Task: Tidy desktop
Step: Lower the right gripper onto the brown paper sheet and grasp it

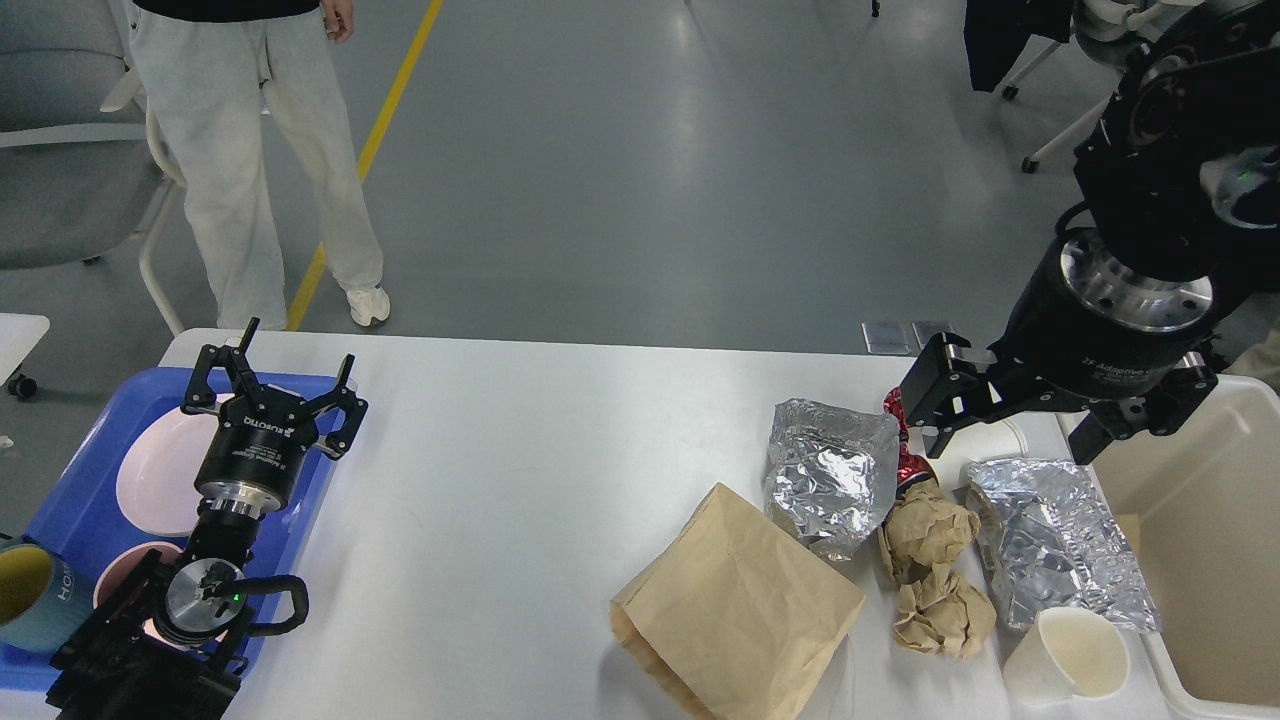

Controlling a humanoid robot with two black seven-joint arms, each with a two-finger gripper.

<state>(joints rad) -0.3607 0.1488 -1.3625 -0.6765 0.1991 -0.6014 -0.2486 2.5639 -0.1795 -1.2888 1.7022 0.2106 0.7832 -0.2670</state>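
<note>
The bench is a large white rectangular top with rounded corners and a smooth matte face, lying flat and running from left to right across the lower part of the view. Its far edge and far left corner show clearly; the near edge falls outside the view. The broad middle stretch is bare white. Its right end seems to meet something at the edge, though that junction is hard to make out.

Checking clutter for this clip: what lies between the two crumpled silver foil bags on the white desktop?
Head view: between the left foil bag and right foil bag lie a red wrapper and two crumpled brown paper balls.
</note>
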